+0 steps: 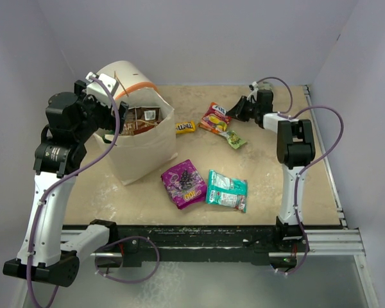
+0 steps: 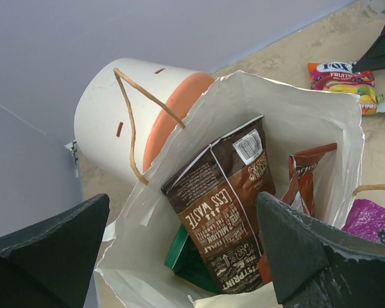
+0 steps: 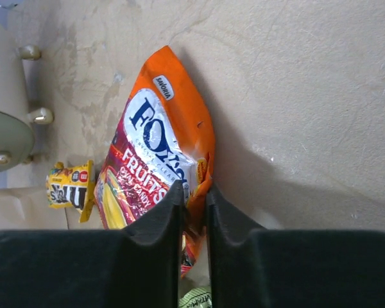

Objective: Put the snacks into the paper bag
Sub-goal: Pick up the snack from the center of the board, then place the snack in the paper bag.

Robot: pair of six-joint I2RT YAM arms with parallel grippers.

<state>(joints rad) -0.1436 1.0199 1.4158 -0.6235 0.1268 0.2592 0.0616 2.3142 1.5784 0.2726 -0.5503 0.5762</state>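
two packets at least, one the dark brown packet, stand in the paper bag at the table's left rear. my left gripper hangs wide open over its mouth. the purple packet and teal packet lie near the front. my right gripper pinches only the orange-red packet by its edge. i reckon so thin a bite on slick foil could slip during the lift.

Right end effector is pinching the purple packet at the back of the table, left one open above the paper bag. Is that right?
Wrong packet: the right wrist view shows the right end effector pinching the orange-red Fox's candy packet; the purple packet lies untouched nearer the front. The left end effector is open above the paper bag.
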